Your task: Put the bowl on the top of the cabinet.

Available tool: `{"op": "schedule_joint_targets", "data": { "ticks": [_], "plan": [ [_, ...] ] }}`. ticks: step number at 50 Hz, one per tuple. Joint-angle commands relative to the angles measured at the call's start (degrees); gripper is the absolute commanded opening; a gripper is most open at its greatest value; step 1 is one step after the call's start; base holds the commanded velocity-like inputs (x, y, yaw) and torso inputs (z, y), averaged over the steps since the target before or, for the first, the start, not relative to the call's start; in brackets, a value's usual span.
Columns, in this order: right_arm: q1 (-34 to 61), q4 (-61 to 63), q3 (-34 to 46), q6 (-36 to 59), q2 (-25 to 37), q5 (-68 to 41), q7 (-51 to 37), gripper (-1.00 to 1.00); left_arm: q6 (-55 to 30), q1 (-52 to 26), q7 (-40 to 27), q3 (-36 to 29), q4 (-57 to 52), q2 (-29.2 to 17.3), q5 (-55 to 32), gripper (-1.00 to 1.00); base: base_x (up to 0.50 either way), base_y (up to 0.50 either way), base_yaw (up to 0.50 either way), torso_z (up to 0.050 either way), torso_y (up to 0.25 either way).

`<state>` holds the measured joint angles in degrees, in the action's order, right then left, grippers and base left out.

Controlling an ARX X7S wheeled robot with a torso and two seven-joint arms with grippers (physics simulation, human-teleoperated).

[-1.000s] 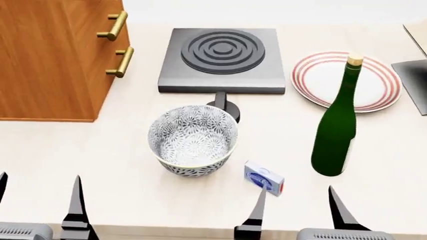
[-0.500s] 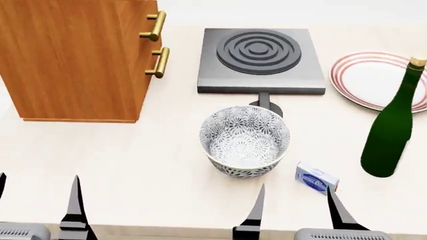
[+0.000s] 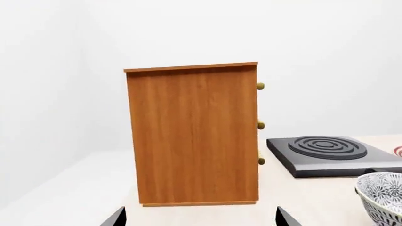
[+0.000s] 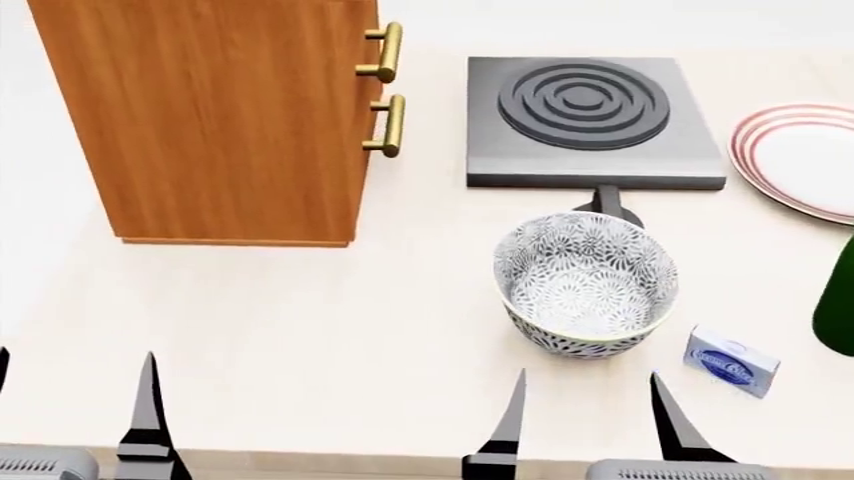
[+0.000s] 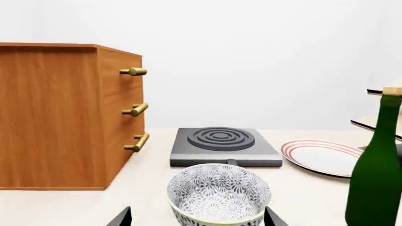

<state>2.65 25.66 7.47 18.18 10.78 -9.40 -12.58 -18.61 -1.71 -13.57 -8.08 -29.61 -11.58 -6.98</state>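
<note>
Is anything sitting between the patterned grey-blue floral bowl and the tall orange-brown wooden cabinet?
No: the head view shows only bare pale tabletop between bowl and cabinet.

Cabinet [image 4: 220,120]: orange-brown wood grain, far left; brass-yellow bar handles [image 4: 382,52] on its right face.
Bowl [image 4: 585,283]: white, covered inside and out in a dense grey-blue floral leaf pattern.
Hotplate [image 4: 582,118]: dark grey square slab with concentric darker rings, far centre.
Plate [image 4: 801,158]: white with red rings round the rim, far right.
Bottle [image 5: 377,169]: dark green glass, tan cap, right.
Small box [image 4: 731,360]: blue and white, near right.
Tabletop [image 4: 267,320]: pale cream.
Gripper fingers [image 4: 507,425]: black.
</note>
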Motion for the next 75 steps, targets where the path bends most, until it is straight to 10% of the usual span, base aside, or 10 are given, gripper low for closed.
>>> {"op": "schedule_joint_targets", "data": {
  "ticks": [1, 75],
  "plan": [
    [-0.03, 0.04, -0.04, -0.37, 0.48, -1.17, -0.54, 1.0, 0.28, -0.01, -0.74, -0.35, 0.19, -0.58, -0.67, 1.0, 0.0, 0.07, 0.0, 0.0, 0.0],
    [-0.57, -0.04, 3.38, -2.69, 3.24, -2.19, -3.53, 1.0, 2.1, 0.31, -3.32, -1.82, 1.01, -2.81, -2.91, 1.0, 0.07, 0.15, 0.0, 0.0, 0.0]
  ]
}}
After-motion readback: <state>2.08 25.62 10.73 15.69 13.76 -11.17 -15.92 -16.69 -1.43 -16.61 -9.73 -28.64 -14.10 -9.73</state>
